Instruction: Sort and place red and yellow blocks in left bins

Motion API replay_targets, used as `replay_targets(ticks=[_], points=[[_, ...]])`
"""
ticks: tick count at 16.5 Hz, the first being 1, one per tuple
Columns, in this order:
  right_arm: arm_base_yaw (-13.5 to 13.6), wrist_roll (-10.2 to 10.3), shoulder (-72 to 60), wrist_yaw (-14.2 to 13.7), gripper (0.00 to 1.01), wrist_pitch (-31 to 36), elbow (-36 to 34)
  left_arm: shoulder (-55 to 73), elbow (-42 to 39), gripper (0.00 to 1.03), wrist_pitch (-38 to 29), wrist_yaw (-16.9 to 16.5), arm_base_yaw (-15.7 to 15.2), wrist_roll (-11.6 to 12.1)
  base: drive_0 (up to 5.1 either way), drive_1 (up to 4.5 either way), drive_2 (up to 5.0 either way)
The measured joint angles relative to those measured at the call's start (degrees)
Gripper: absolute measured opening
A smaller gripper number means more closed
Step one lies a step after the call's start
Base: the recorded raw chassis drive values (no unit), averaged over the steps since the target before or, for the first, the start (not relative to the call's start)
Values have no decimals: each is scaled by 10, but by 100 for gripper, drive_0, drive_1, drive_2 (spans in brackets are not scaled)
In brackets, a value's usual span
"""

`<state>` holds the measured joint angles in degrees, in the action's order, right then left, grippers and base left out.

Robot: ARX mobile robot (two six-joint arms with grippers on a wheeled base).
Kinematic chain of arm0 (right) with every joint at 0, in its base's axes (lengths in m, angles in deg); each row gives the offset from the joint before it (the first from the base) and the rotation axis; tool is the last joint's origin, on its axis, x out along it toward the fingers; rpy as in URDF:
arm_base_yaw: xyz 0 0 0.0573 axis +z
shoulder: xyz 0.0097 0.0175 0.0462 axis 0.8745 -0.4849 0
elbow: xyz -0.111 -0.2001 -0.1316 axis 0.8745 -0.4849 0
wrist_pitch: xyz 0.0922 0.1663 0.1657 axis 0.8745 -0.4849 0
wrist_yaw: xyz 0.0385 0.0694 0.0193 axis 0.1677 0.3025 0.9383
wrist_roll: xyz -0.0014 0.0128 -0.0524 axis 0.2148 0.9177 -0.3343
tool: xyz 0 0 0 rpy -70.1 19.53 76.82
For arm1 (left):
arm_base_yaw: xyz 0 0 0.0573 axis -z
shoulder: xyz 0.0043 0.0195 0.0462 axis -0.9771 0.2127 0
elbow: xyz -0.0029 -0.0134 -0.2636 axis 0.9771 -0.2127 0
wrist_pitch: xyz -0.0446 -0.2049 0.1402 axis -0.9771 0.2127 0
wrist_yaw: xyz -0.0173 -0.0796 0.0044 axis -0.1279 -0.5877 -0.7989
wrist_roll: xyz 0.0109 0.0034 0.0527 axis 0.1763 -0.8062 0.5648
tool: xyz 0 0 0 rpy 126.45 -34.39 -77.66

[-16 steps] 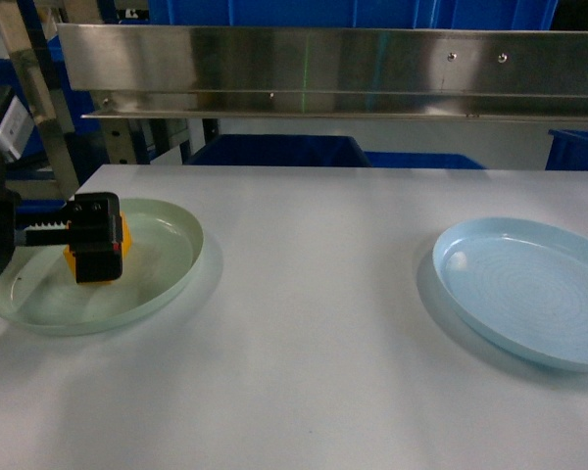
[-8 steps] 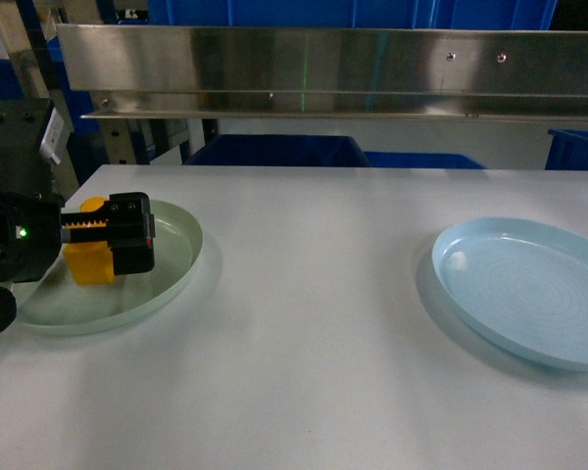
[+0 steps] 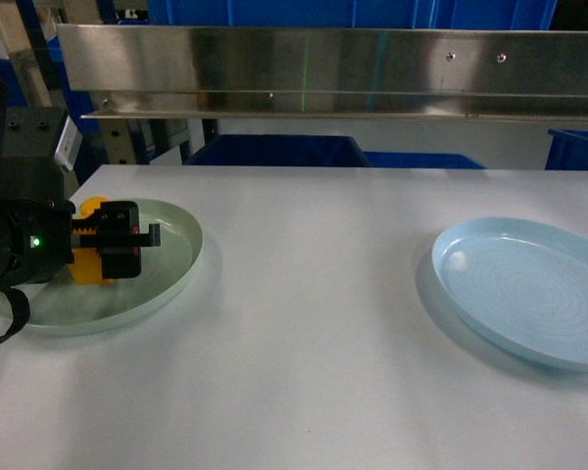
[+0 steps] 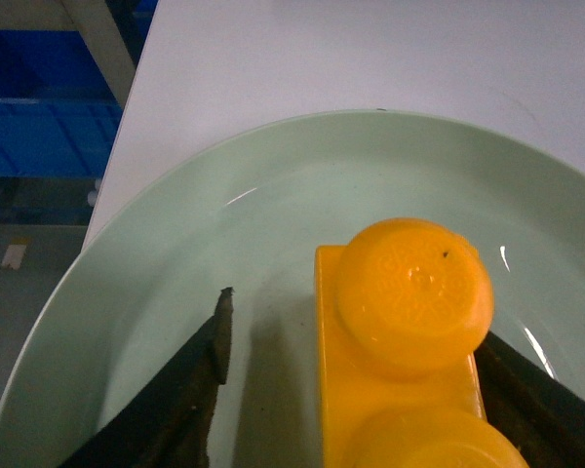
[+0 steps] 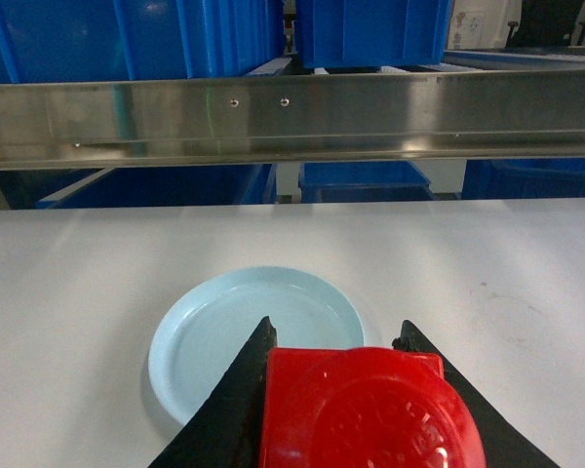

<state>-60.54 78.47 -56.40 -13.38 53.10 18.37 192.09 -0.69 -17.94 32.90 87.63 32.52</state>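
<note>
The yellow block (image 3: 86, 266) rests in the pale green plate (image 3: 179, 262) at the table's left. My left gripper (image 3: 137, 245) hovers low over it, open. In the left wrist view the yellow block (image 4: 409, 292) shows two round studs and lies on the green plate (image 4: 175, 244); a clear gap separates it from the left finger (image 4: 213, 341), while the right finger sits close against it. The red block (image 5: 361, 409) is clamped in my right gripper (image 5: 336, 336), shut on it, in front of the light blue plate (image 5: 224, 331). The right gripper is out of the head view.
The light blue plate (image 3: 519, 294) sits at the table's right. A steel rail (image 3: 323, 69) runs across behind the table, with blue bins (image 3: 274, 152) beyond it. The table's left edge lies close to the green plate.
The left gripper's open jaws have moved in around the yellow block, which still lies in the green plate. The left arm has shifted over the plate. The blue plate has not moved.
</note>
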Motion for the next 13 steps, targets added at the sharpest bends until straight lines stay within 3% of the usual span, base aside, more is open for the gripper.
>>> replay_targets(ticks=[3,7,9,11,13], points=[[0,0,0,0,29,0,0,-1,-16,32,-16,-19,-6,9,0,0,0],[0,0,0,0,29,0,0,-53,-73,27,-47,-36,-21,26,0,0,0],[0,0,0,0,29,0,0,-149,-116,27,-44,-57,-44,40,0,0,0],[0,0,0,0,29,0,0,-242,-136,27,-7,-86,-68,40,0,0,0],[0,0,0,0,29,0,0,-375,-183,27,57,-136,-110,43,0,0,0]])
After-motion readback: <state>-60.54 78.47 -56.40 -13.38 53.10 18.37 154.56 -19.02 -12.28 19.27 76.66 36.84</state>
